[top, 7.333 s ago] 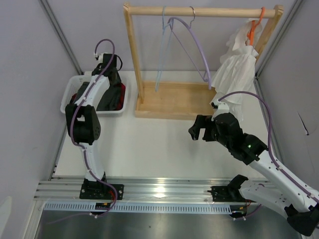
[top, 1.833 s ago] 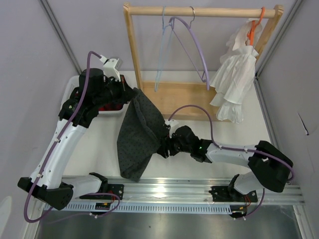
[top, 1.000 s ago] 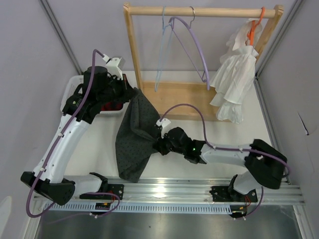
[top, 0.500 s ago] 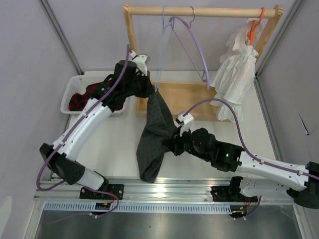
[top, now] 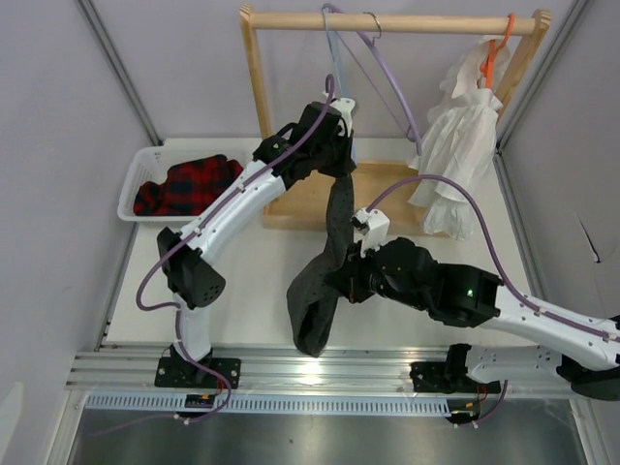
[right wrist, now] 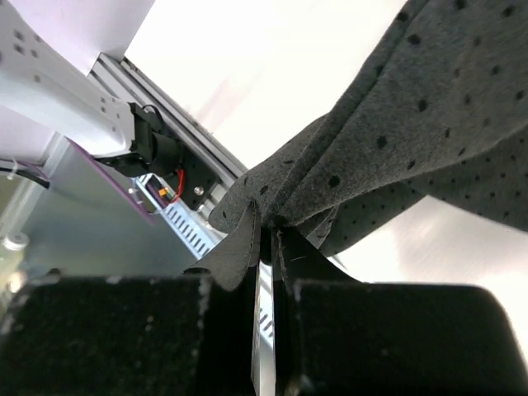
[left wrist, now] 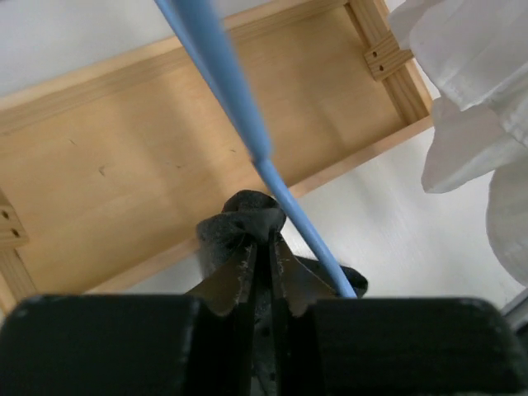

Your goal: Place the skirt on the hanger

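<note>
The skirt [top: 312, 300], dark grey with black dots, hangs in a long fold between both grippers in front of the wooden rack. My left gripper [top: 339, 167] holds its top edge high over the rack's base, jaws pinched on a bunched bit of the skirt [left wrist: 239, 210]. The pale blue hanger [top: 332, 58] hangs from the rod just above. Its thin bar [left wrist: 223, 74] runs diagonally past my left gripper [left wrist: 264, 247], touching the cloth on the right. My right gripper [top: 341, 276] is shut on a lower edge of the skirt [right wrist: 412, 107], seen at the right gripper [right wrist: 266, 235].
A lavender hanger [top: 392, 87] hangs beside the blue one. An orange hanger [top: 494, 48] carries a white garment [top: 455, 145] at the rack's right end. The wooden base [left wrist: 165, 165] lies under my left gripper. A white basket [top: 131, 189] at left holds a red plaid garment [top: 184, 184].
My left arm has swung right and up to the blue hanger, carrying the skirt's top. The right gripper followed with the lower edge. The blue hanger has tilted.
</note>
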### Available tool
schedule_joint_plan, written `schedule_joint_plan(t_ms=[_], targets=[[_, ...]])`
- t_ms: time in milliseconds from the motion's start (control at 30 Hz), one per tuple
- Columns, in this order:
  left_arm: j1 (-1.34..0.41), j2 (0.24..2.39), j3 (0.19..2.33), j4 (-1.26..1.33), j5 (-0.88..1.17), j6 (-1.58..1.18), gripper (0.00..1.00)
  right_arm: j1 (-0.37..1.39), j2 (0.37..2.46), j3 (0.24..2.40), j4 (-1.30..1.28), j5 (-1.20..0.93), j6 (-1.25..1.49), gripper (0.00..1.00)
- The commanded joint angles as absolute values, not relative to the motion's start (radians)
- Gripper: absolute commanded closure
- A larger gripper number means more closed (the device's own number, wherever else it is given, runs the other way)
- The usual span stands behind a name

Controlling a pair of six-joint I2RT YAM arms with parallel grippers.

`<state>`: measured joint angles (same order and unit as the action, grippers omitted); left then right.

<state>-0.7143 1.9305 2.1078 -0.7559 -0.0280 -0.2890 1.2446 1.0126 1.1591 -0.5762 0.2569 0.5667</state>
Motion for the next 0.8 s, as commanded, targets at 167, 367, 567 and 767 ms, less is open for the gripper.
schedule_joint_plan(t_ms=[167,367,567,767], targets=[[-0.721,1.870,2.221,-0.756,-0.017,-0.210,0.43,1.181,1.106,1.433,-0.735,0.290,0.709,1.00],[-0.721,1.706,2.094,-0.689,0.130,-0.164,0.28,1.141,1.154,1.522,-0.723,0.276,0.729,1.00],[-0.721,1.474,1.856,-0.603,0.115,-0.176,0.23,1.117,1.166,1.536,-0.696,0.313,0.767,1.00],[-0.721,1.243,1.616,-0.500,0.006,-0.242,0.23,1.068,1.154,1.539,-0.693,0.359,0.799,1.00]])
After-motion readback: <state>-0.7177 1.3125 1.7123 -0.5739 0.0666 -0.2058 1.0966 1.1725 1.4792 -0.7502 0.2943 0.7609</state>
